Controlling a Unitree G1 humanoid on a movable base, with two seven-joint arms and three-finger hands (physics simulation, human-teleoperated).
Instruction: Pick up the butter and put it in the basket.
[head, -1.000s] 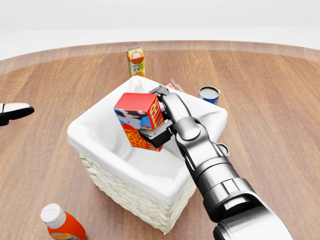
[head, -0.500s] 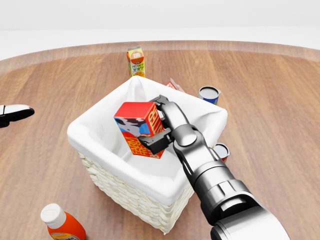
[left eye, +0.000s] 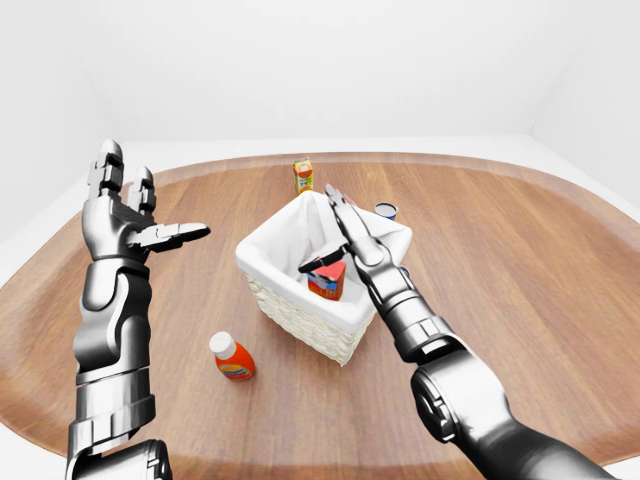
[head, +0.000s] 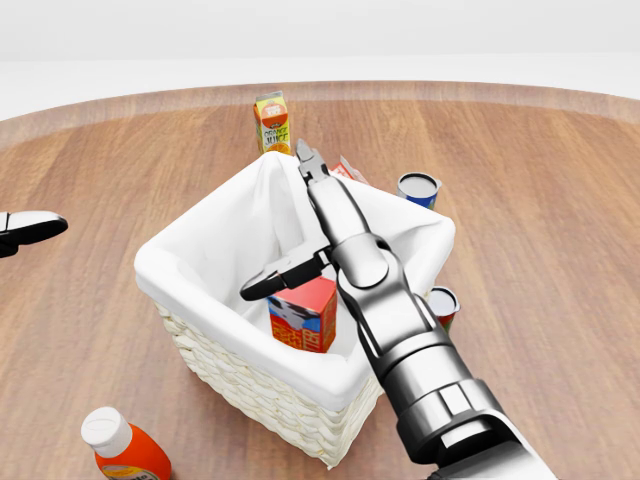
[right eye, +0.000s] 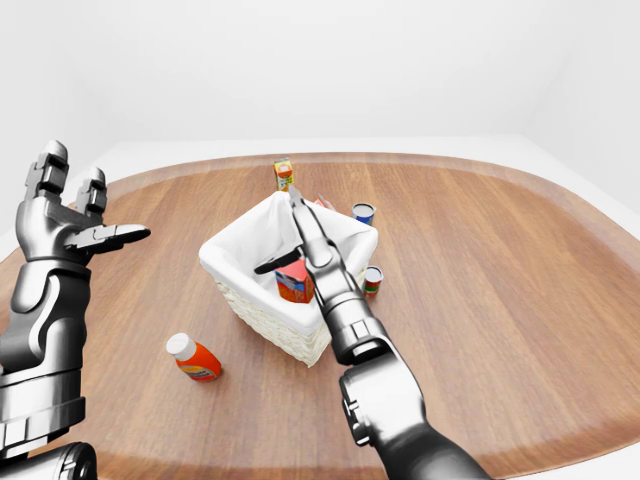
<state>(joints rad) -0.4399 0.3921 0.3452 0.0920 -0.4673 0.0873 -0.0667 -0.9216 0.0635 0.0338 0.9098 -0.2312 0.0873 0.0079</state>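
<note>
Head view: your right hand (head: 300, 235) has its fingers (head: 270, 281) spread wide, holding nothing, thumb just over the butter (head: 303, 313). Butter: inside the basket (head: 190, 262), resting on the white liner, upright. Left hand (left eye: 130, 215): open, raised, well apart. Risk: pulling the arm out low could let the thumb catch the box or drag the basket rim. Nearby on the counter (head: 540, 200): juice carton (head: 271, 122), two cans (head: 418, 188), orange bottle (head: 122, 448).
</note>
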